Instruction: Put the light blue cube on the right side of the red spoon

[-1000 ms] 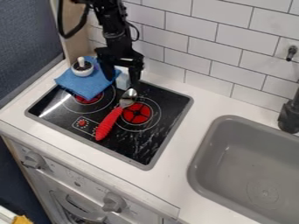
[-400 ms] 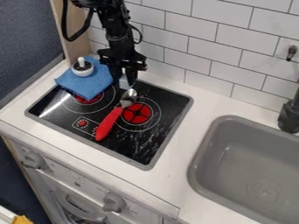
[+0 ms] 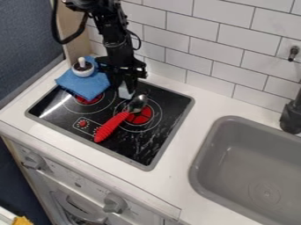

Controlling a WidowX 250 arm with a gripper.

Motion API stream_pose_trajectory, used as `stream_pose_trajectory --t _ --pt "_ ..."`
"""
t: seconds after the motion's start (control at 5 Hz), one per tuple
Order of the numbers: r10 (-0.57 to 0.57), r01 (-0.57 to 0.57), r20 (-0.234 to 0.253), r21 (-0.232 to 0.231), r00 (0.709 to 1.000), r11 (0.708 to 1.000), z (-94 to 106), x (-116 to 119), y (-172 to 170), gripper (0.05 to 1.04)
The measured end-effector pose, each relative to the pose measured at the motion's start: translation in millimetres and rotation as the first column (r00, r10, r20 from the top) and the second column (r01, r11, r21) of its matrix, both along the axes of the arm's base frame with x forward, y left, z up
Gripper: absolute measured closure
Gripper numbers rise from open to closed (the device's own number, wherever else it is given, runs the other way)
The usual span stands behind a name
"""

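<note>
The black gripper (image 3: 127,86) hangs over the back of the stove, its fingers around the light blue cube (image 3: 124,92). The cube looks pale and is partly hidden by the fingers. Just right of the cube lies the spoon's metal bowl, close to it; whether they touch is unclear. The red spoon (image 3: 111,126) lies slantwise on the stove, handle toward the front left and bowl over the right burner.
A blue cloth (image 3: 86,84) with a small white-and-black pot (image 3: 83,68) on it covers the stove's back left corner. The black stove top (image 3: 150,147) has a raised grey rim. A grey sink (image 3: 235,176) is at right, a tiled wall (image 3: 203,44) behind.
The gripper has come slightly forward along with the cube. The spoon's bowl has swung to the right, while its handle end has barely shifted.
</note>
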State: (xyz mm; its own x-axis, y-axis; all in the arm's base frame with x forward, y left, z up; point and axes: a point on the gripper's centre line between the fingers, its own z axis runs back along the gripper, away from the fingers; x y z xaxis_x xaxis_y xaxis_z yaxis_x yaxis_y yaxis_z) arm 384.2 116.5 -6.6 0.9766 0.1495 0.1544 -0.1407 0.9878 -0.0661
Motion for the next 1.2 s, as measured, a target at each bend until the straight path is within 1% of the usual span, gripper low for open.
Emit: stream_pose_trajectory --t 0.2,0.4,0.6,0.8,1.0,1.2 --pt "0.012 -0.013 0.093 0.008 0.996 1.000 42.8 -7.3 -5.7 0.648" --pt "0.042 -0.045 0.125 0.021 0.991 0.999 63.5 -28.4 -6.9 0.648" --pt "0.093 -0.098 0.131 0.032 0.987 0.995 72.4 -54.2 -2.4 0.648" --pt "0.105 -0.106 0.115 0.003 0.988 0.994 64.4 -78.6 -8.9 0.648" --pt "0.052 -0.050 0.091 -0.016 0.995 0.999 50.8 -88.7 -25.3 0.648" --pt "0.000 0.001 0.083 -0.009 0.997 1.000 42.9 -91.7 -39.6 0.648"
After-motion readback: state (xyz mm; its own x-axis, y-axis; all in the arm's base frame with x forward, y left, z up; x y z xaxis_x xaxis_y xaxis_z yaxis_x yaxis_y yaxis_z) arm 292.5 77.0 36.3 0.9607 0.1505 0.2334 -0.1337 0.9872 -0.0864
